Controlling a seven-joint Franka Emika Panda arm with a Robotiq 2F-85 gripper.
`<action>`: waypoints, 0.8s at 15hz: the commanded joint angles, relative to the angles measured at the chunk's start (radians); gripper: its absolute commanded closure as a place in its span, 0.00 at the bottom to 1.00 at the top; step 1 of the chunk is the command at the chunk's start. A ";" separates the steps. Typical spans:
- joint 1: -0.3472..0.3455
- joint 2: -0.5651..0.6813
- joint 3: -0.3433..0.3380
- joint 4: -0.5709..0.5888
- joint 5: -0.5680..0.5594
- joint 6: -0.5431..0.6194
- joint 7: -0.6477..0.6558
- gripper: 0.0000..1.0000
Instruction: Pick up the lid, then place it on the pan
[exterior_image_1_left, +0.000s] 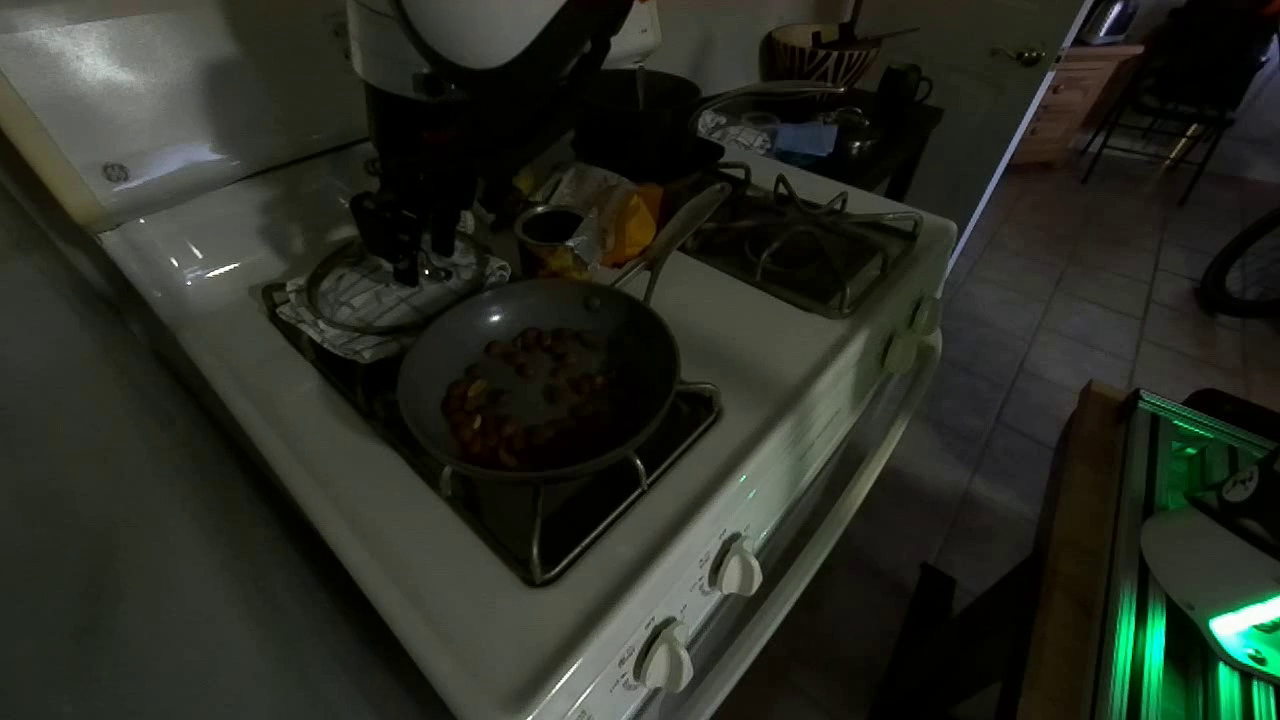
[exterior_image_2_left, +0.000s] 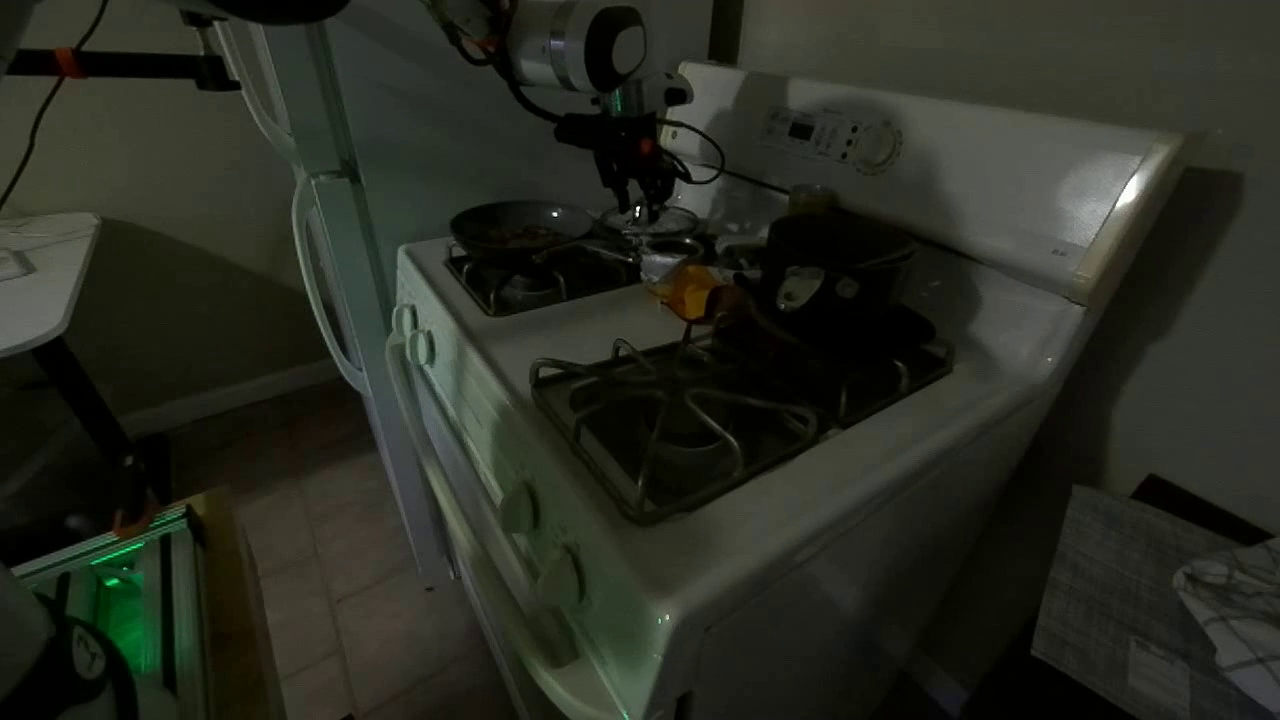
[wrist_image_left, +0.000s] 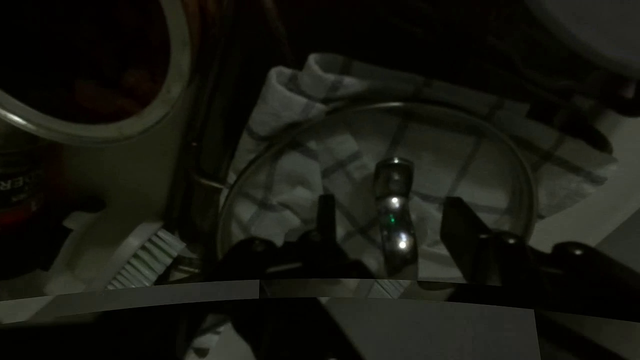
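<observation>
Super dim kitchen, tiled floor (exterior_image_1_left: 1070, 300) next to a white gas stove (exterior_image_2_left: 820, 560), and a green light (exterior_image_1_left: 1245, 620) glowing off at the edge. Stove top is the surface (exterior_image_1_left: 730, 320) all the cooking stuff sits on. So the lid (wrist_image_left: 360, 190) is see-through with a thin rim, lying on a rumpled checked cloth (exterior_image_1_left: 345, 345) at a back burner. Frying pan (exterior_image_1_left: 460, 345) is just beside it on the front burner's grate (exterior_image_1_left: 540, 540), with reddish-brown food (exterior_image_1_left: 505, 430) inside. Can't tell from these angles if lid and pan actually touch.

Robot arm (exterior_image_2_left: 560, 45) reaches down over the lid in both exterior views. Jaws are spread pretty wide, with the fingertips (wrist_image_left: 327, 215) either side of the lid's shiny metal handle (wrist_image_left: 395, 215). Wrist view shows a clear gap on both sides of it, so they've got hold of nothing.

Also on there: an open can (exterior_image_1_left: 540, 245), a crumpled orange bag (exterior_image_1_left: 632, 230) right by it, and a big dark pot (exterior_image_2_left: 870, 270). Wrist view also catches a brush (wrist_image_left: 147, 260) with pale bristles near the lid.
</observation>
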 joint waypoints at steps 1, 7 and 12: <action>0.001 0.006 0.014 0.023 0.025 -0.041 -0.021 0.53; 0.009 0.009 0.001 0.028 0.009 -0.020 -0.004 0.99; 0.004 -0.046 0.004 -0.013 0.012 -0.016 -0.008 0.95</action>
